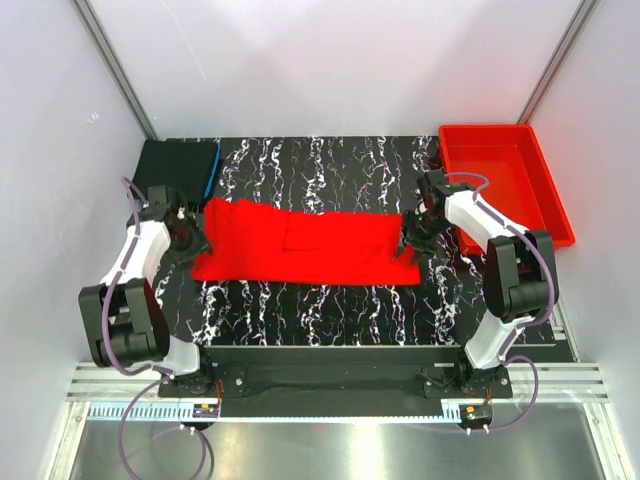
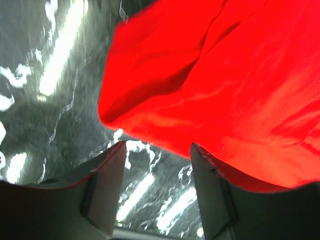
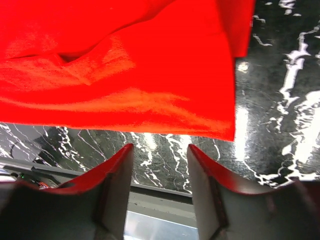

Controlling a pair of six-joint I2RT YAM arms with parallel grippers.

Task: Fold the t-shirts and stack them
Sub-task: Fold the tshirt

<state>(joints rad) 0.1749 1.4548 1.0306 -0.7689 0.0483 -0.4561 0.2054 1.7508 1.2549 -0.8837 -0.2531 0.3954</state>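
Left tool (image 2: 157,148): fingers parted, empty, at the left end of the red t-shirt (image 1: 300,245). Right tool (image 3: 160,149): parted, empty, at its right end. Red t-shirt: flat on bench (image 1: 330,305), long axis left-right, each arm equally near. Folded black t-shirt (image 1: 178,165): far-left corner.

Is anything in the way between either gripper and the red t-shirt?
Nothing visible. The left gripper and right gripper sit at opposite ends of the red t-shirt, jaws open, only marbled table between them and it.
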